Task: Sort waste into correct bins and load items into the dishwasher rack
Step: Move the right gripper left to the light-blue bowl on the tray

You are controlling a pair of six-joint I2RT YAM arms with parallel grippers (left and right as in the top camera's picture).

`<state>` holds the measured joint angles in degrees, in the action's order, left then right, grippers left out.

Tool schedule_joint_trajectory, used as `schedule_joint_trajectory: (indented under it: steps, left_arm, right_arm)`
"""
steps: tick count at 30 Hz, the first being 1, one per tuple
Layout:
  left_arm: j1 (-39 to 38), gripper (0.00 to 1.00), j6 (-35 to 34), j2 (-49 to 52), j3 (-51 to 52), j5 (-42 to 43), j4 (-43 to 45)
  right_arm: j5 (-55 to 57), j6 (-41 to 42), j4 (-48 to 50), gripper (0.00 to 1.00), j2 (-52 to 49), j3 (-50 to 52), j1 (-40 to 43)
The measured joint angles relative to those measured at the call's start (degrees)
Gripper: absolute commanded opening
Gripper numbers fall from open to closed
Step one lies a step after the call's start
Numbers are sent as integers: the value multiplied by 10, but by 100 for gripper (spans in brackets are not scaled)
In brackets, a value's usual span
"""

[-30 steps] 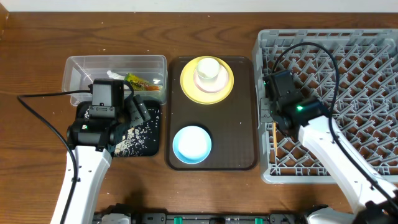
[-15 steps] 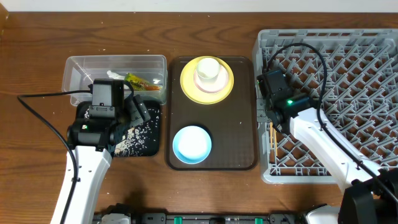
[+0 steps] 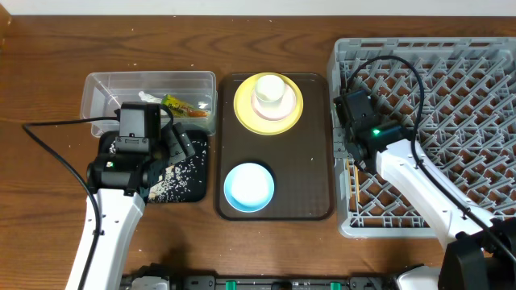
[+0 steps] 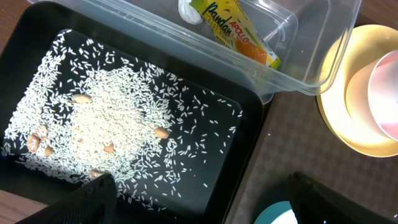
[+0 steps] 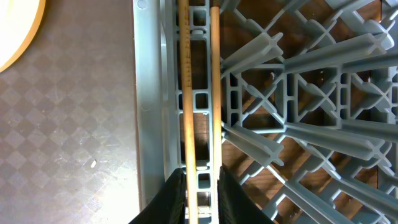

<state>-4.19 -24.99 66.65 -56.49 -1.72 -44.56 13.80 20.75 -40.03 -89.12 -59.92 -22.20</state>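
Chopsticks [image 3: 355, 173]: finding these lying along the left edge row of dishwasher rack [image 3: 484, 56], right under right gripper [image 3: 353, 153]. Judging step as drop-off of the pair into the rack. Noting left gripper [image 3: 181, 145] hanging over black tray [image 3: 197, 189] with rice grains [image 3: 173, 181]. Logging wrapper [image 3: 181, 106] and paper wad [image 3: 149, 97] inside clear tub [image 3: 97, 89], so reading waste sorting as done. Counting yellow plate [image 3: 246, 113] with cup [image 3: 270, 93] on top, plus blue bowl [image 3: 248, 187], all on brown serving tray [image 3: 310, 161], not yet racked. Sitting everything on dark wooden table [image 3: 48, 201]; seeing nothing of the room beyond.

Left wrist: seeing fingers [image 4: 93, 199] spread wide, holding nothing, above rice-strewn tray and corner of tub.

Right wrist: seeing both sticks [image 5: 186, 93] parallel, slightly apart, in the rack's edge channel, running between fingers [image 5: 171, 202] sitting close on either side. Not pinching, just letting go.

Next, probably: opening fully, lifting straight up clear of the pegs, then reaching for the cup or bowl, minding the rack wall on the way over.
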Motion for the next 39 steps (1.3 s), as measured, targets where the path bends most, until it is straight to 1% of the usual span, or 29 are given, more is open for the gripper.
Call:
schedule_joint_trajectory:
  steps: [10,14,17,19,25,30,35,39]
  left_arm:
    - [0,90,0,0,0,0,0]
    - [0,90,0,0,0,0,0]
    - [0,90,0,0,0,0,0]
    - [0,90,0,0,0,0,0]
    - [0,90,0,0,0,0,0]
    - [0,90,0,0,0,0,3]
    - [0,90,0,0,0,0,15]
    - [0,90,0,0,0,0,15]
  right_arm:
    - [-2,0,0,17,0,0,0]
    - [-13,-2,-5,23,0,-4,3]
    - [-26,-3,-8,21,5,-17,5]
    - [-70,-2,-3,20,15,-32,4]
    - [-221,-2,30,23,33,-67,-20]
    - [-284,-2,37,23,33,-68,-64]
    - [-306,-7,43,23,33,-68,-128]
    - [-312,-34,55,25,33,-68,-188]
